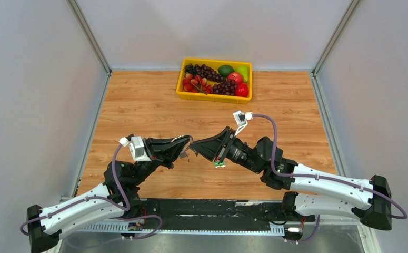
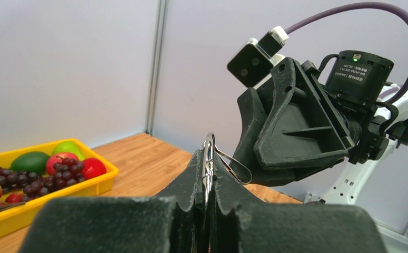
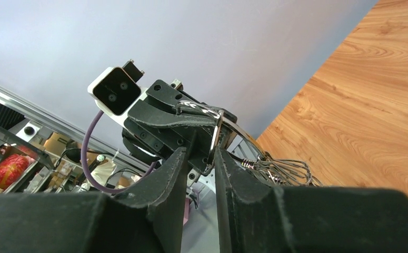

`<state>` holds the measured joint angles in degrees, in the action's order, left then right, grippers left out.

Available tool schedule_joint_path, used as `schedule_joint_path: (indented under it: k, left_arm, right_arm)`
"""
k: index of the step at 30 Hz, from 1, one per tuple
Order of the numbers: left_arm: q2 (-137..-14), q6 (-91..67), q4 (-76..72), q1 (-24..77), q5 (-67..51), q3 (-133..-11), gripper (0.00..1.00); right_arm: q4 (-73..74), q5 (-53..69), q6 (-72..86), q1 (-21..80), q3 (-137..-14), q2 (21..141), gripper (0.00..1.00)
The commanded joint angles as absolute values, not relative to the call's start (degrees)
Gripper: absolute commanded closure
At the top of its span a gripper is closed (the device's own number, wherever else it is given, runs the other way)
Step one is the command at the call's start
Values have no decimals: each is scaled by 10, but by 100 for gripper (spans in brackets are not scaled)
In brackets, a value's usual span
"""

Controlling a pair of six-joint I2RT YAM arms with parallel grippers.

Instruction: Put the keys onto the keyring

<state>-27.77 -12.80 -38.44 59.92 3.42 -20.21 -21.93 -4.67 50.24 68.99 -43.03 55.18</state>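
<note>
My left gripper is shut on a silver keyring, held edge-on above the table, with a thin wire loop sticking out toward the right. My right gripper faces it tip to tip, its jaws a little apart with part of the keyring between them. In the right wrist view the keyring stands between the fingertips, with several wire loops hanging from it. No key shows clearly. A small green bit sits under the right gripper; I cannot tell what it is.
A yellow tray of plastic fruit, with grapes, apples and an avocado, stands at the back middle of the wooden table; it also shows in the left wrist view. Grey walls close in the left, right and back.
</note>
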Motion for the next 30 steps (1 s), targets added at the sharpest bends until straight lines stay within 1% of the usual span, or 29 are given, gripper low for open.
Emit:
schedule_joint_path:
  k: [1,6,10,14,20,23,28,30]
  left_arm:
    - [-270,-139,-417,601,24,-225,100]
    - [-267,-138,-415,601,25,-224,100]
    - [-266,-136,-413,601,26,-224,100]
    - [-264,-131,-396,601,26,-230,100]
    - [-261,-114,-312,601,21,-253,100]
    - [-264,-109,-262,601,16,-265,97]
    - [-267,-101,-201,601,4,-273,92]
    - [-269,-97,-174,601,4,-280,88]
  right_arm:
    - [-232,-54,501,695,-459,558,73]
    - [-211,-63,501,696,-469,563,81]
    - [-197,-70,497,698,-475,561,100]
    - [-132,-72,476,699,-511,561,100]
    - [69,-63,425,698,-627,586,100]
    - [183,-53,391,698,-700,612,100]
    - [330,-49,337,697,-806,654,100]
    - [375,-46,318,697,-839,673,100]
